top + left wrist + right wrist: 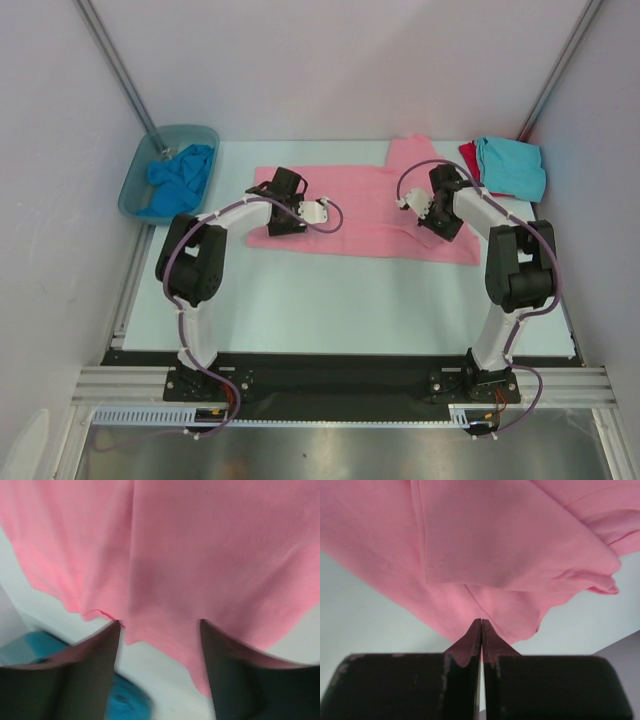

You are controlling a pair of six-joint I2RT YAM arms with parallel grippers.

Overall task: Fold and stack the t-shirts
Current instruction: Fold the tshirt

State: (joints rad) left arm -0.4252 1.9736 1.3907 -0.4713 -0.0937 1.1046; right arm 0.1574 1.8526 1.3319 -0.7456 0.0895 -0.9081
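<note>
Four tees are in view: the pink t-shirt (360,210) spread mid-table (350,300), the turquoise t-shirt (512,165) atop the red t-shirt (468,155) at far right, and the blue t-shirt (180,175) in the tub (135,185) at far left. The left gripper (160,627) stands open astride the pink hem — the right gripper (481,622) is pinched closed on that tee's edge.

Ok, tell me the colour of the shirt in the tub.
Bright blue shirt; best in the top external view.
</note>
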